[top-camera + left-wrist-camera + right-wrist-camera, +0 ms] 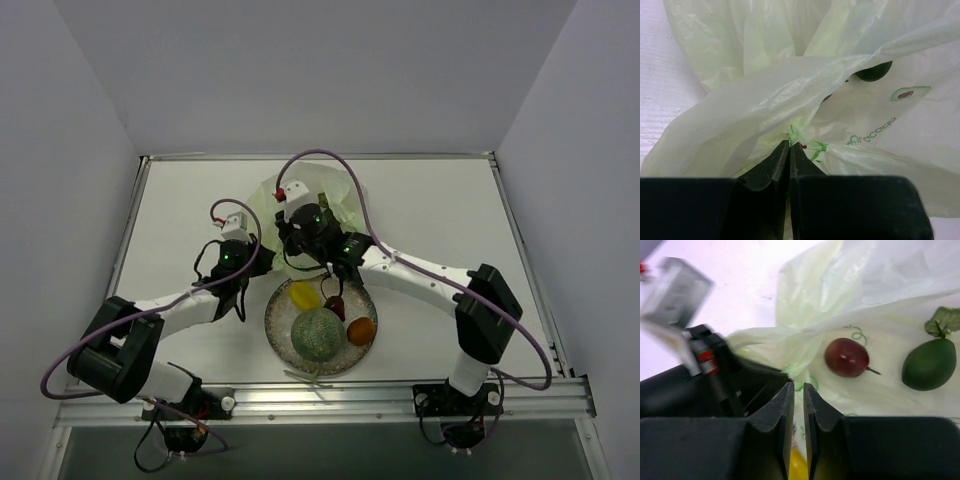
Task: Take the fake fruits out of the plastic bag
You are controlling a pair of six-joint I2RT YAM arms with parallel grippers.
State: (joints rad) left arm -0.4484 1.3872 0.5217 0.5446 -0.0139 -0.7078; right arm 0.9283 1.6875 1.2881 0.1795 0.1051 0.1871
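Fruits are lying in two places. On the speckled glass plate (pixel 272 322) near the arm bases, the overhead view is showing a netted green melon (pixel 317 336), an orange (pixel 361 330), a yellow piece (pixel 303 294) and a dark red piece (pixel 335 306). Behind the plate, the pale green plastic bag (pixel 322 185) is sitting crumpled on the white table (pixel 450 215), with both arms reaching over its near edge.

My left gripper (pixel 790 145) is pinching a gathered, knotted bit of the bag's edge, fingers pressed together on the film. My right gripper (pixel 798 387) is moving well above that knot, fingers a thin slit apart. I cannot tell whether film is caught between them.

Through the right wrist camera I am seeing a dark red fruit (pixel 846 357) and a leafed dark green fruit (pixel 929 365) on the bag's film, near each other but apart. They look solid, though the bag also carries printed pictures.

I am judging the job partly done. Next, the left grip needs to be keeping the film taut while the right fingers are widening and going in for the red fruit without snagging plastic.
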